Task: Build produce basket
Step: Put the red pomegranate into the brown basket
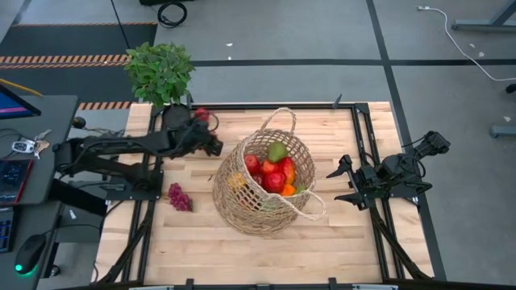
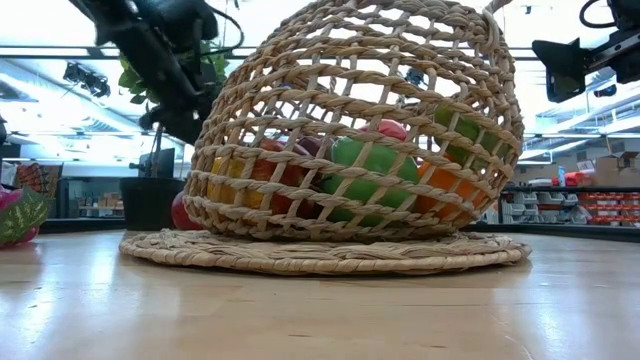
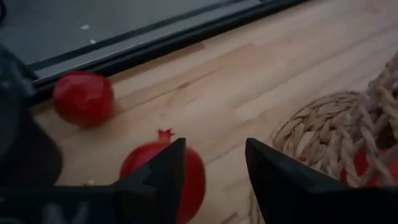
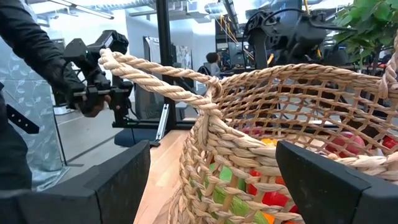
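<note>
The tan wicker basket (image 1: 266, 181) stands mid-table with its base on the wood. It holds several red, orange and green fruits (image 1: 274, 171). My left gripper (image 1: 216, 148) is open at the basket's far left side. In the left wrist view (image 3: 214, 149) a red pomegranate (image 3: 165, 177) lies on the table partly behind one finger. A second red fruit (image 3: 83, 98) lies near the far edge (image 1: 201, 114). Purple grapes (image 1: 179, 197) lie left of the basket. My right gripper (image 1: 334, 186) is open and empty to the basket's right, facing its loop handle (image 4: 161, 74).
A leafy potted plant (image 1: 160, 71) stands at the table's far left corner. Black frame rails (image 1: 367, 153) run along the table's sides and far edge. A person in dark clothing holds a device (image 4: 93, 81) beyond the table. Bare wood lies in front of the basket (image 1: 266, 250).
</note>
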